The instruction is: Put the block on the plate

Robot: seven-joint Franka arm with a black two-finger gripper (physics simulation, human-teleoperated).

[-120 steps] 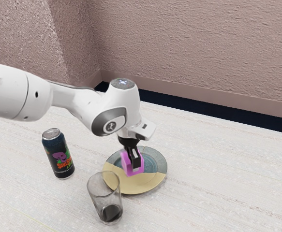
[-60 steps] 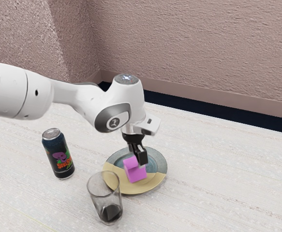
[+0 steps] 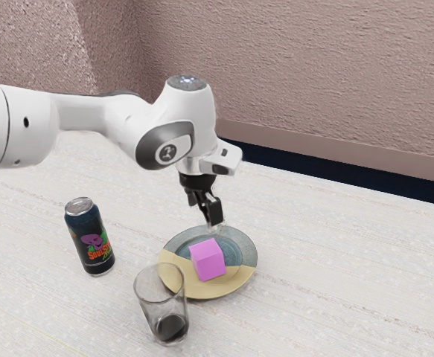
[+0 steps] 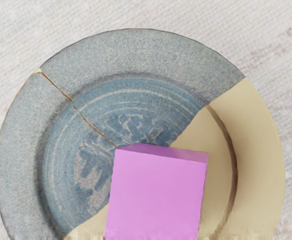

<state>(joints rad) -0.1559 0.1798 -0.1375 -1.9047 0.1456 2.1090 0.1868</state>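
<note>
Claw (image 3: 212, 217) hangs over the plate, its tips pointing down, apart from the block and not pinching it; whether it is spread or pressed together, I cannot tell. Below it, with a clear gap between, sits the pink block (image 3: 208, 260), resting on the plate well inside the rim, across the line where blue meets tan; the wrist view has it right there too, one edge of its upper face turned towards the plate's blue part. Around it lies the plate (image 3: 175, 282), grey-blue on one portion, plain tan on the other, a thin brown line running over the blue; near the plate's rim stands a clear glass (image 3: 155, 294), something dark in its bottom; farther to the exterior view's left, a dark can (image 3: 90, 236) stands upright on the pale table (image 3: 336, 290).
</note>
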